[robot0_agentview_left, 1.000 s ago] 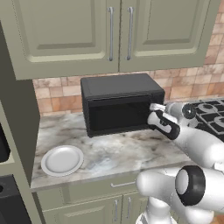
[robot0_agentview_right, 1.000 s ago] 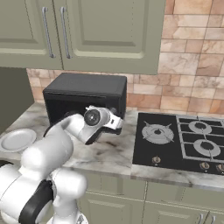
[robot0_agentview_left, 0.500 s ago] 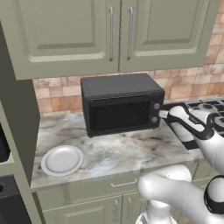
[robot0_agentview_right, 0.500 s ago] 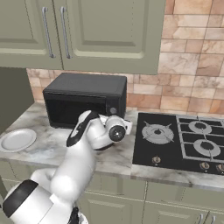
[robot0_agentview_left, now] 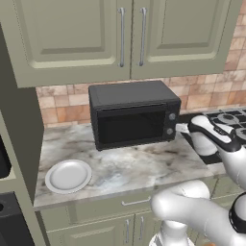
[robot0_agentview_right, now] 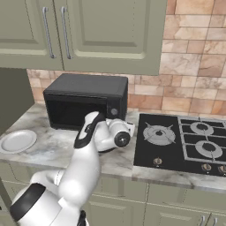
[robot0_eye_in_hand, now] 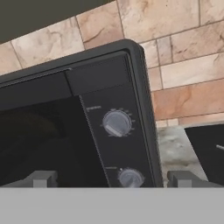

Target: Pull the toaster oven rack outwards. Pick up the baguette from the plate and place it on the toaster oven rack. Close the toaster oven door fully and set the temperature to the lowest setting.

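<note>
The toaster oven stands on the marble counter against the brick backsplash, its long axis running side to side along the wall and its front facing out toward the robot. The toaster oven door sits flush with the front, its dark glass window giving no clear sight of the inside. At the oven's right end, a narrow control strip carries two round knobs one above the other; in the hand view the upper knob sits just ahead of and above the gripper, and the lower knob lies between the two finger tips. The gripper hangs just in front of that right end, jaws spread wide apart with nothing between them, not touching the oven. The plate lies flat on the counter well off to the gripper's left, past the oven's far end, with no bread on it. To the gripper's right lies the black gas hob.
</note>
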Robot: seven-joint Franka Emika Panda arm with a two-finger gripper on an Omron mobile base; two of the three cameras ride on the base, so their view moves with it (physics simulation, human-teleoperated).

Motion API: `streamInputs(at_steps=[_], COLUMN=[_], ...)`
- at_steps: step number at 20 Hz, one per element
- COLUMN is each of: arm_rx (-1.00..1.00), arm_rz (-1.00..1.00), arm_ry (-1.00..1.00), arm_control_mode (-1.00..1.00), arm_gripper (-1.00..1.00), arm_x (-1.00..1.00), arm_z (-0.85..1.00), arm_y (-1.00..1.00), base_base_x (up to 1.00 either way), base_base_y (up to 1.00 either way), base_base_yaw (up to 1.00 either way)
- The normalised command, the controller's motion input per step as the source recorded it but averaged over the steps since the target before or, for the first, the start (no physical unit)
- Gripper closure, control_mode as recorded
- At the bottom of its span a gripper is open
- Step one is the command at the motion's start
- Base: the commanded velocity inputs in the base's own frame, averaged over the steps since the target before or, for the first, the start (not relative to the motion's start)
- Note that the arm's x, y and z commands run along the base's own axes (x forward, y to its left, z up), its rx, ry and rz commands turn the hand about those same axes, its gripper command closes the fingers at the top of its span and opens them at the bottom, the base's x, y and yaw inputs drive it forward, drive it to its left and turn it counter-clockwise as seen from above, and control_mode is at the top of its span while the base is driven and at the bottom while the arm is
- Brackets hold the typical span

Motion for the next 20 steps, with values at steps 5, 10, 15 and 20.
streamInputs(at_steps=[5, 10, 15, 20], arm_rx=[0.00, -0.01, 0.00, 0.00], arm_rz=[0.00, 0.01, 0.00, 0.00], arm_ry=[-0.03, -0.04, 0.00, -0.01], arm_control_mode=[-1.00, -1.00, -1.00, -1.00], arm_gripper=[-1.00, -1.00, -1.00, -1.00], arm_x=[0.05, 0.13, 0.17, 0.15], arm_z=[0.00, 0.00, 0.00, 0.00], arm_y=[0.00, 0.00, -0.01, -0.01], base_base_x=[0.00, 0.00, 0.00, 0.00], base_base_y=[0.00, 0.00, 0.00, 0.00], base_base_yaw=[0.00, 0.00, 0.00, 0.00])
